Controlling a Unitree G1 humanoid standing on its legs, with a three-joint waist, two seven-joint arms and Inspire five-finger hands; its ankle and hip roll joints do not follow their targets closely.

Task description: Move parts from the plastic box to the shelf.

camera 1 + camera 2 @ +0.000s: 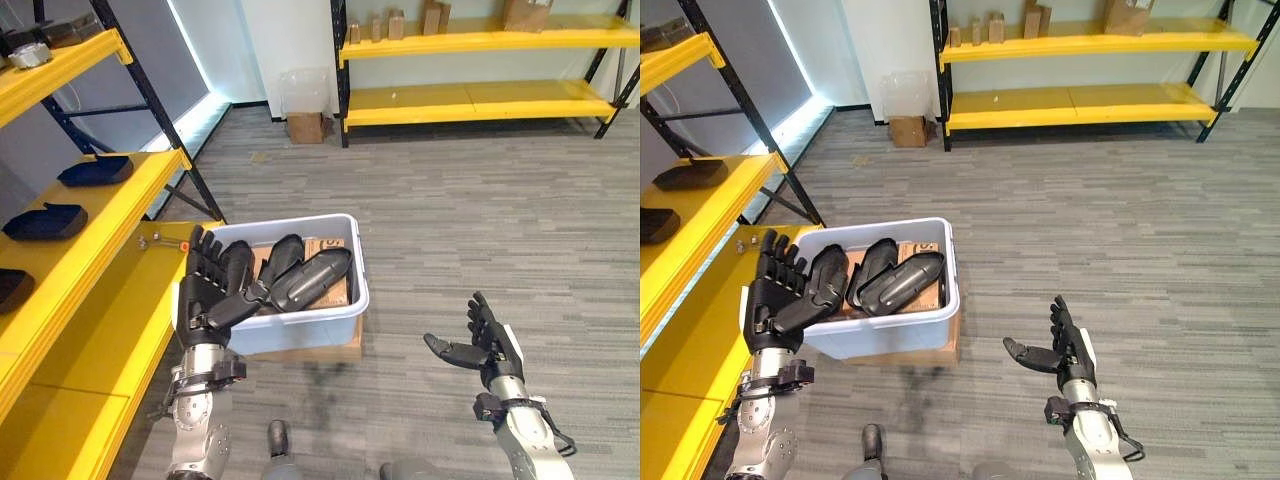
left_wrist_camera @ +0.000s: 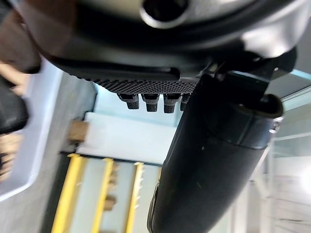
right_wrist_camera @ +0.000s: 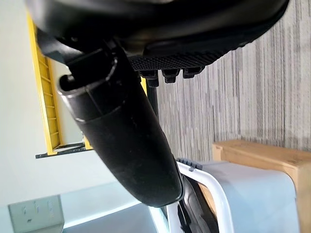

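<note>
The plastic box [image 1: 300,315] was seen standing on a low cardboard carton [image 1: 320,350] on the floor, just beside the front edge of the yellow shelf [image 1: 110,320] at the robot's left. Several dark parts [image 1: 310,275] were lying inside the box, piled one against another. The left hand [image 1: 207,290] was raised in front of the box's near left corner, with its fingers straight and spread apart. It was empty, and the dark part [image 1: 818,290] seen beside it was lying in the box behind it. The right hand [image 1: 487,345] was held over the bare floor, well apart from the box, with its fingers apart and nothing in it. Other dark parts [image 1: 45,220] were already placed on the upper levels of the shelf.

The step in hand was judged to be the taking of one part out of the box. For the next move, a sure hold on the part would be needed first, and then the left arm would have to be swung toward the shelf, so that the part could be set down on a free place near its front edge.
</note>
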